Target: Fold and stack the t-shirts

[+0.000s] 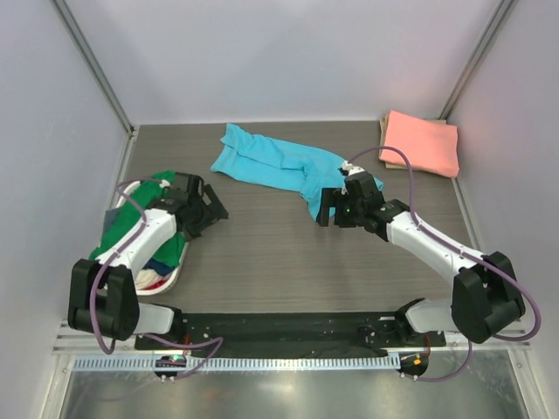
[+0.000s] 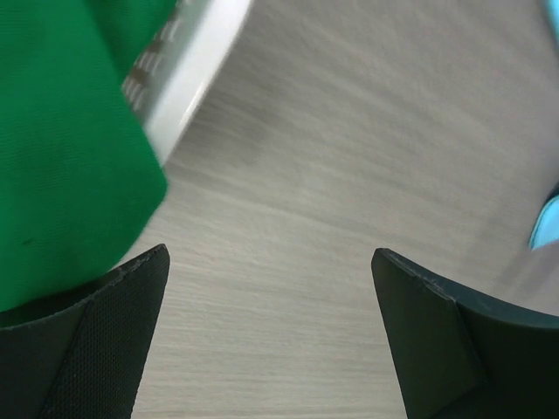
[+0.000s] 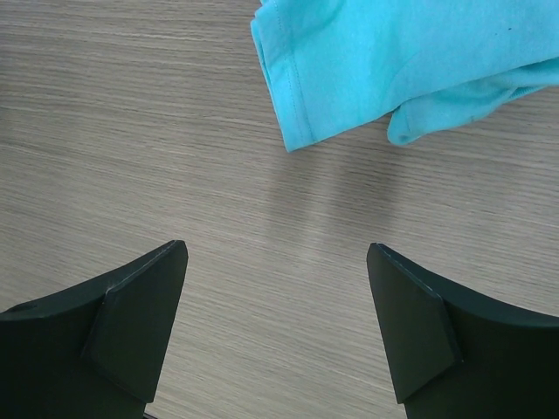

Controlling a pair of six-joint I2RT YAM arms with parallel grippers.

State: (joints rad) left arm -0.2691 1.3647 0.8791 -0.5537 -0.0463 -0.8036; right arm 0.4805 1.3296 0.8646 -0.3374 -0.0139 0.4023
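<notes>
**Top view:** crumpled sky-blue cloth t-shirt (image 1: 279, 164) on far half of grey wood-grain counter (image 1: 279, 262). Folded salmon-pink t-shirt (image 1: 424, 142) at far right corner. Green t-shirt (image 1: 131, 229) heaped in white plastic basket (image 1: 168, 281) at left.

**Left wrist view:** left fingers (image 2: 96, 340) wide apart, empty, over bare counter, green cloth alongside.

**Right wrist view:** right fingers (image 3: 131, 323) apart, empty, blue hem just ahead, not touching.
</notes>
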